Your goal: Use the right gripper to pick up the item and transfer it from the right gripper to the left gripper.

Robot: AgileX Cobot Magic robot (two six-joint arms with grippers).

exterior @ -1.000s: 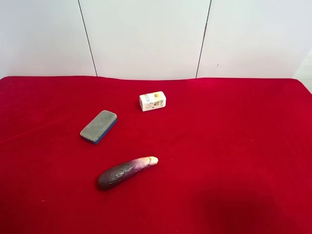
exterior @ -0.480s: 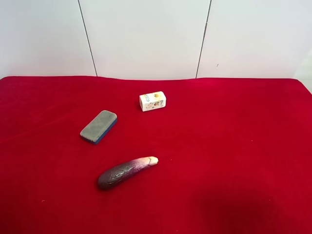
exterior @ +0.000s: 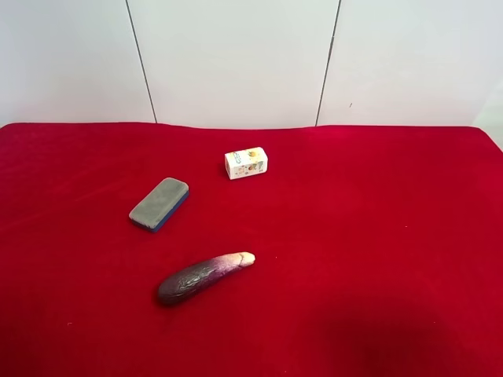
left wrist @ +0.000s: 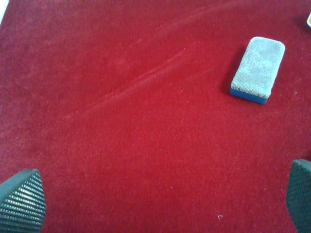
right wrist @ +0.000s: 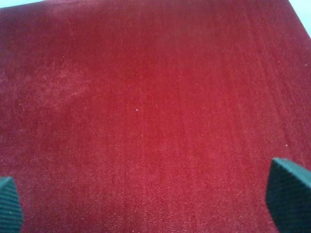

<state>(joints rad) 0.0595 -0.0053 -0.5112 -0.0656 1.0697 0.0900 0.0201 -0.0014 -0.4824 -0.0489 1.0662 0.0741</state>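
Reaching for the block, both claws spread wide and holding nothing.
My right claw (right wrist: 146, 204) sees only bare red cloth surface (right wrist: 146, 97), so I should bring it over the flat grey-felt block with blue backing (left wrist: 257, 70), which lies ahead of my left claw (left wrist: 165, 204), long axis pointing away from it, and close across the short sides.

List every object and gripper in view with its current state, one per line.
item: flat on the cloth, grey face up, ungripped
eggplant: lying on its side
white box: resting on the cloth, closed
left gripper: open, empty
right gripper: open, empty
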